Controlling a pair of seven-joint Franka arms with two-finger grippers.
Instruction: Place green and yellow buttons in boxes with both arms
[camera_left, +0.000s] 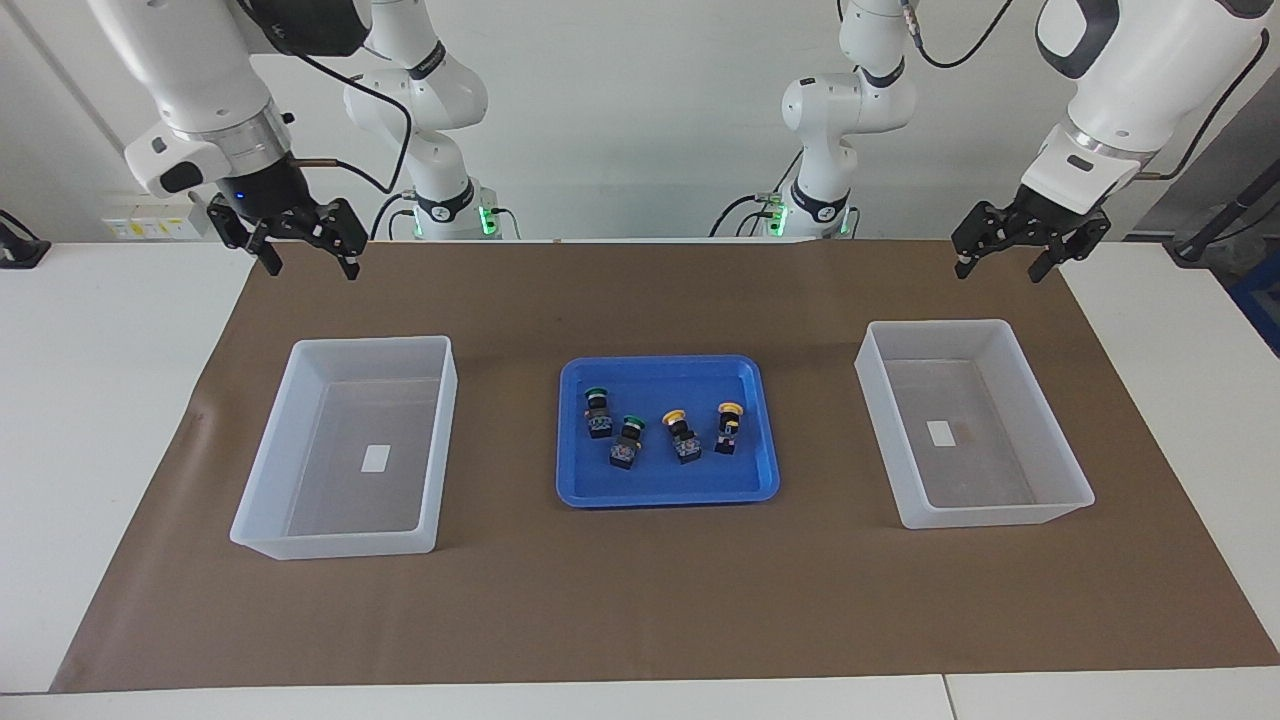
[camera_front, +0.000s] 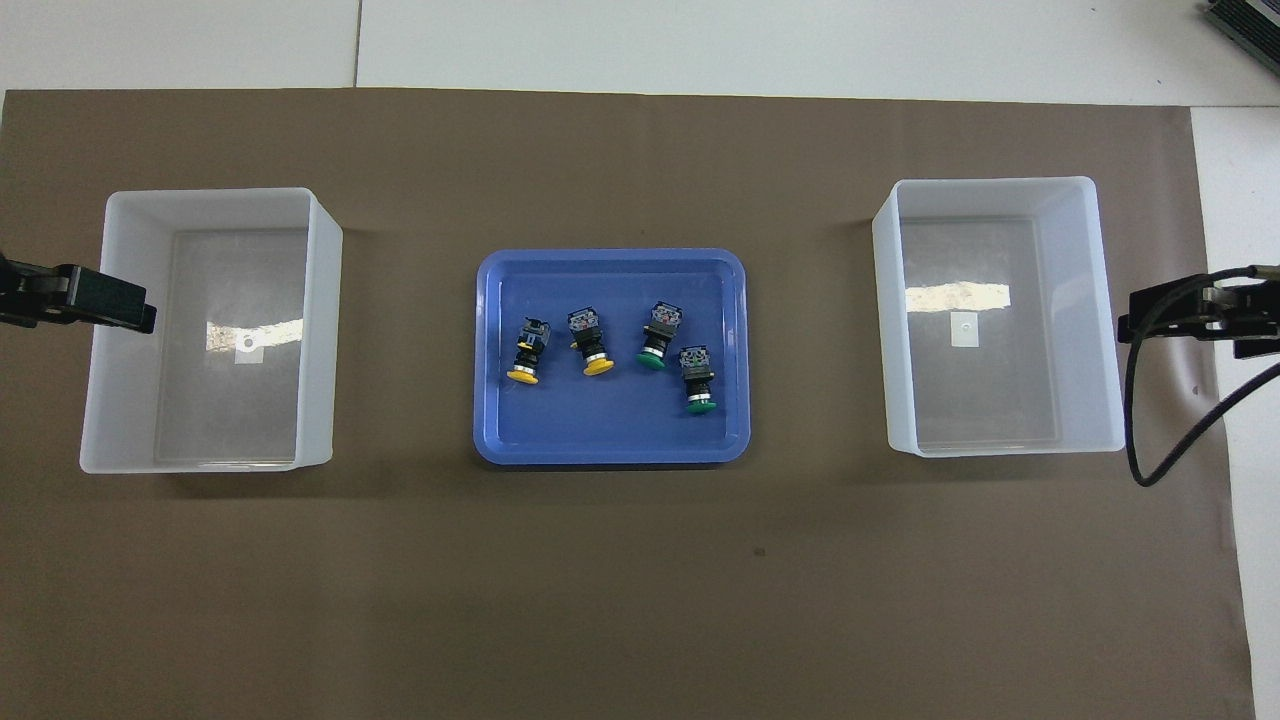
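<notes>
The right end effector (camera_left: 311, 268) hangs in the air with its fingers spread wide and nothing between them. It is over the counter (camera_left: 640, 600), well off toward the right arm's end from the blue tray (camera_left: 660, 362).

One box (camera_left: 370, 342) stands on the counter beside the tray toward that same end. It holds only its small white label.

The tray sits between the two boxes and holds all four buttons, lying close together. Toward the right arm's end of it lie the first green button (camera_left: 598, 410) and the second green button (camera_left: 628, 441). Toward the left arm's end lie the first yellow button (camera_left: 682, 436) and the second yellow button (camera_left: 728, 427).

The other box (camera_left: 935, 325) stands beside the tray toward the left arm's end and also holds only a label.

The left end effector (camera_left: 998, 270) is over the counter, well off from the tray toward that end, fingers wide and carrying nothing.

Judging by this, the task is at its very start: no button is picked and both arms are up and away from the tray. The next move calls for the right arm to travel in over the tray and descend on a button of its own side. The fingers must straddle the narrow black body without nudging a neighbouring button or meeting the other arm.
</notes>
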